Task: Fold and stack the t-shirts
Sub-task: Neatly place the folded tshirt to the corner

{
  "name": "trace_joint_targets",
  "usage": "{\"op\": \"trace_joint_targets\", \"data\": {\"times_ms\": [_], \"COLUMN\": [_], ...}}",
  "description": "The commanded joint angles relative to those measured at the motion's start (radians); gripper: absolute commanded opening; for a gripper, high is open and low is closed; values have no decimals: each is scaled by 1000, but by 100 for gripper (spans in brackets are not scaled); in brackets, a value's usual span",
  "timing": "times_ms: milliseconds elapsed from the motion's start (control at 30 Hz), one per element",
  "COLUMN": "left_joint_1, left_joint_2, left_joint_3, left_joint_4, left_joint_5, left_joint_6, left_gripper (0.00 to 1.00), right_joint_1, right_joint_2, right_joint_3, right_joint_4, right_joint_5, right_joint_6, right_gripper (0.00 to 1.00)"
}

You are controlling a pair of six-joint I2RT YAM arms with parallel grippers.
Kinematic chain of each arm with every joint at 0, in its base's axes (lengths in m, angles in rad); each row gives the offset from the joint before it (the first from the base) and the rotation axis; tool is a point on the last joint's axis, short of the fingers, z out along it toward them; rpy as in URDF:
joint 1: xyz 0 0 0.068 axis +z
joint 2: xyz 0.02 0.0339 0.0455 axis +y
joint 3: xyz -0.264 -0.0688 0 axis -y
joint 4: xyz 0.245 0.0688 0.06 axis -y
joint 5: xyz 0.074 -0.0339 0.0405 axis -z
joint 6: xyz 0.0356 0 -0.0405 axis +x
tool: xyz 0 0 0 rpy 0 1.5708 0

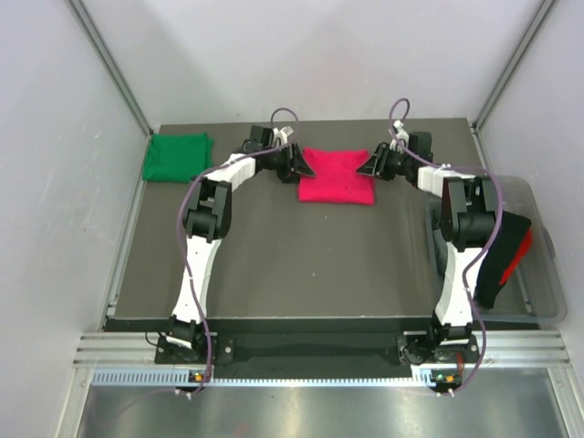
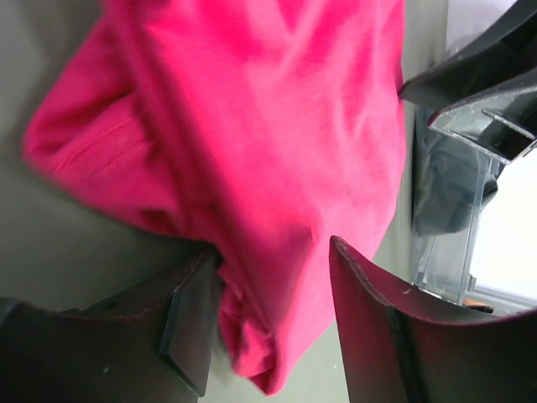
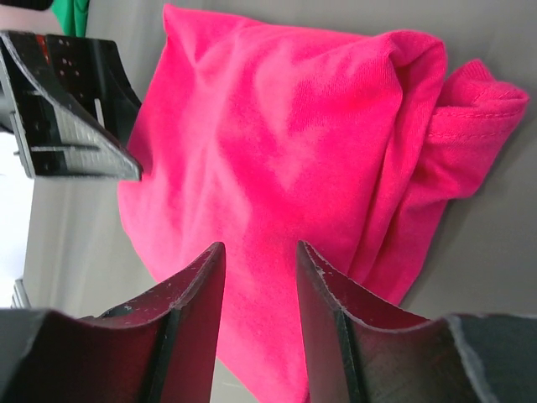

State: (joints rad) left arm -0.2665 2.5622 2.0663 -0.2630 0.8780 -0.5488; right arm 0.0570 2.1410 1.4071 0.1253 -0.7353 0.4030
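Note:
A crimson-pink t-shirt point(image 1: 336, 175) lies folded on the dark table near the back middle. A green t-shirt point(image 1: 178, 157) lies folded at the back left corner. My left gripper point(image 1: 297, 164) is at the pink shirt's left edge. In its wrist view its jaws point(image 2: 273, 281) stand apart around a bunched edge of the pink t-shirt point(image 2: 268, 168); the cloth touches one finger point(image 2: 189, 323) only. My right gripper point(image 1: 370, 166) is at the shirt's right edge, open point(image 3: 260, 252), with the flat pink t-shirt point(image 3: 277, 126) showing between its fingers.
A clear plastic bin point(image 1: 538, 265) with black and red clothes stands off the table's right side. Grey walls and metal posts close in the back and sides. The table's front half point(image 1: 310, 265) is bare between the two arms.

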Motion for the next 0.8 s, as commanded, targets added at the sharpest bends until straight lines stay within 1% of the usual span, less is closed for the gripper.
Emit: {"op": "trace_joint_targets", "data": {"times_ms": [0,67,133,167,200,233,267,300,333,367,400,433,467,500,533,567,600,633,667,767], "left_joint_1": [-30,-36,-42,-43,-45,-43,-42,-39,-30,-25,-19,-7,1,13,21,29,38,56,67,105], "left_joint_2": [33,29,18,10,0,-20,-34,-48,-75,-89,-108,-143,-155,-163,-177,-181,-188,-198,-204,-224], "left_joint_3": [12,14,15,12,9,9,9,5,0,-3,-11,-23,-26,-18,1,9,14,21,20,20], "left_joint_4": [4,8,7,-4,-31,-53,-76,-99,-140,-169,-185,-196,-250,-284,-330,-399,-435,-462,-513,-583], "left_joint_5": [9,9,-2,-17,-31,-43,-80,-99,-117,-164,-187,-209,-250,-264,-283,-306,-339,-358,-372,-445], "left_joint_6": [-2,-11,-5,7,21,61,90,116,174,208,237,287,312,367,394,418,458,476,493,574], "left_gripper": [58,57,49,39,35,30,24,21,19,18,15,14,12,8,7,5,3,0,0,0], "right_joint_1": [9,9,9,9,7,7,7,7,7,7,6,7,7,7,7,7,9,7,6,7], "right_joint_2": [-9,-35,-82,-105,-131,-194,-228,-266,-338,-372,-406,-479,-519,-559,-643,-683,-719,-790,-825,-963], "right_joint_3": [7,-5,-17,-36,-46,-57,-83,-98,-109,-123,-135,-149,-193,-223,-252,-307,-332,-356,-402,-492], "right_joint_4": [43,39,28,10,-4,-19,-53,-70,-94,-169,-202,-234,-271,-285,-294,-314,-326,-335,-355,-366], "right_joint_5": [-16,-16,-13,-10,-7,-3,11,19,27,28,33,40,65,80,112,128,143,169,177,192], "right_joint_6": [-27,-39,-58,-85,-101,-122,-172,-194,-258,-292,-323,-357,-427,-455,-502,-522,-541,-567,-579,-607], "right_gripper": [40,39,39,39,39,39,39,39,39,39,39,39,39,39,39,39,39,39,39,39]}}
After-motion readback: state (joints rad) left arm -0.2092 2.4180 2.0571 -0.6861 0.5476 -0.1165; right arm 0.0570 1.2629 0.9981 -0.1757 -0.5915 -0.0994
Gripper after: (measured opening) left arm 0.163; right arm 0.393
